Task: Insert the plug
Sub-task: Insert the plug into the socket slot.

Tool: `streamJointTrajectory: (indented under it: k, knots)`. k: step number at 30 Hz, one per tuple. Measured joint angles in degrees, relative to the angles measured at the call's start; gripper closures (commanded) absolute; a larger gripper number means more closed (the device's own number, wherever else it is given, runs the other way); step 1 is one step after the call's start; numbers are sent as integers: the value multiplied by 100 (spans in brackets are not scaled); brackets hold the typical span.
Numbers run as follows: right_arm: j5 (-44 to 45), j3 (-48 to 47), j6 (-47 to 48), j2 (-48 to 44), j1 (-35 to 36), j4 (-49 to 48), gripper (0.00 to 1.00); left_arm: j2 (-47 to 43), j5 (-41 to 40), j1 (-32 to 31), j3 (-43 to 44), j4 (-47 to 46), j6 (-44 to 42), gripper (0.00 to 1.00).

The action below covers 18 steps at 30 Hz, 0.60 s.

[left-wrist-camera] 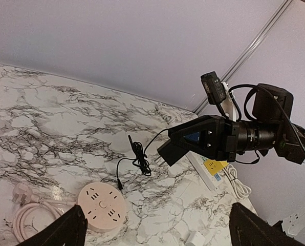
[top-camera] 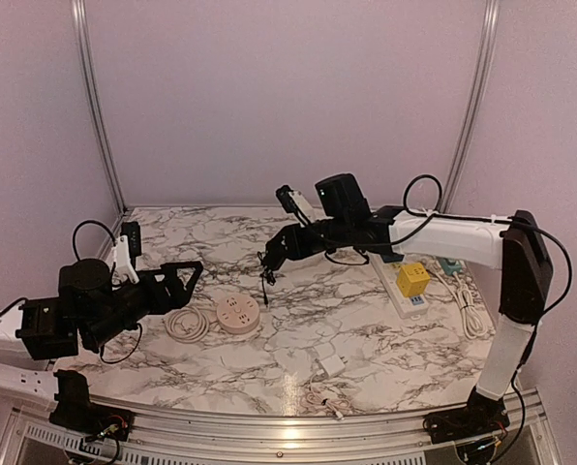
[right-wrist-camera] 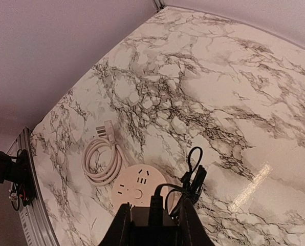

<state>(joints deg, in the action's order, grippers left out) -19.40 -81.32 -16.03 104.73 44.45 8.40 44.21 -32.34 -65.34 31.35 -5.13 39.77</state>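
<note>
Marble-patterned desk [top-camera: 366, 329], pale lilac walls behind, and our landmark is the round socket [top-camera: 237, 314] lying flat near the front. Up above it, a little beyond and to the right, the right pincer [right-wrist-camera: 153, 215] is clenched on the black plug [left-wrist-camera: 166, 152]. The plug is off the desk and clear of the socket. From the wrist view, the socket's face and slots show just above and left of the grip. A bundled black cable [top-camera: 265, 278] dangles from the plug toward the desk, just beside the socket's far right edge. Left of the socket, touching its side, lies a coiled pink cord [top-camera: 186, 324]. Further left, the left pincer [top-camera: 190, 272] hangs with its jaws released wide, nothing between them. Well to the right of the socket sits a white power strip [top-camera: 397, 291] with a yellow adapter [top-camera: 411, 278] on it.
</note>
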Motion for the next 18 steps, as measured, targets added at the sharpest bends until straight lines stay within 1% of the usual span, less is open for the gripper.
streamJointTrajectory:
  k: [5, 8, 18]
  knots:
    - [98, -262, 131, -28, 0, 13, 100, -72, -76, 0, 584, 627, -55, 1]
    - [155, -319, 155, -127, -11, 13, 100, -72, -81, 0, 782, 949, -83, 1]
    - [409, -527, 369, -203, -11, 138, 100, -33, -74, 0, 857, 1541, -149, 1]
